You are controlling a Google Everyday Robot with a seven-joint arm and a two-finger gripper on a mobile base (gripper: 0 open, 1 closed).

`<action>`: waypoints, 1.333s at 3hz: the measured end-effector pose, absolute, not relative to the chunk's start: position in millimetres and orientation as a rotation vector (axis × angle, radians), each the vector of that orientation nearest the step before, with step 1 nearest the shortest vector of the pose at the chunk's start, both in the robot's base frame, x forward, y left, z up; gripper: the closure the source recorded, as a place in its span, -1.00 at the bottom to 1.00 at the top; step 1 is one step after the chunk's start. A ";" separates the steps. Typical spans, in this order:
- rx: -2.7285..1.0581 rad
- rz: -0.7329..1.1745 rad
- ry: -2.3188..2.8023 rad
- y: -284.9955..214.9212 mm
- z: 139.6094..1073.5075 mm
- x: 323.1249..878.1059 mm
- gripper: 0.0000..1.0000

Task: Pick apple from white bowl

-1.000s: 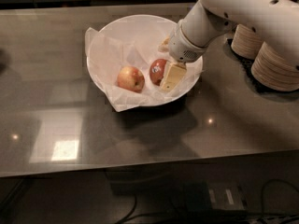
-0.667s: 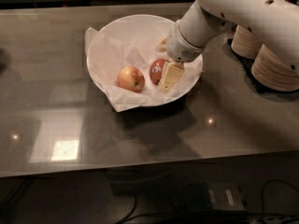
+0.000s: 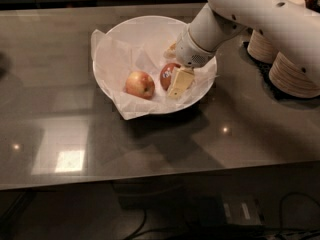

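Note:
The white bowl point(image 3: 107, 71), wide and lined with crinkled white paper, stands on the dark table. The deep-red apple point(image 3: 167, 76) with a small sticker lies in its right half. A paler yellow-and-red apple point(image 3: 139, 84) lies to its left. My gripper point(image 3: 175, 66) reaches down into the bowl from the upper right and is open. One cream finger point(image 3: 180, 83) is at the red apple's near right side and the other finger point(image 3: 171, 49) is behind it, so the apple sits between them. The apple rests on the paper.
Stacks of beige paper bowls point(image 3: 294, 74) stand to the right of the white bowl, under my arm. The table's front edge point(image 3: 150, 181) runs across the lower part of the view, with cables on the floor below it.
My arm has shifted very slightly to the left over the bowl. Both apples lie where they were.

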State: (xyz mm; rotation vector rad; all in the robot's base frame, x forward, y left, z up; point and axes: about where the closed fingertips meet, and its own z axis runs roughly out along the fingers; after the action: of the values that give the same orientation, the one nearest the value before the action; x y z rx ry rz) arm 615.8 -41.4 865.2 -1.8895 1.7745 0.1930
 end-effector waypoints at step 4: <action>-1.894 0.235 1.801 -42.9 850.2 619.8 0.93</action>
State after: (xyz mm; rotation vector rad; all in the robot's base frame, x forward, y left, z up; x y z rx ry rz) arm 619.8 -42.9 850.2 -1.8939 1.8007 0.2353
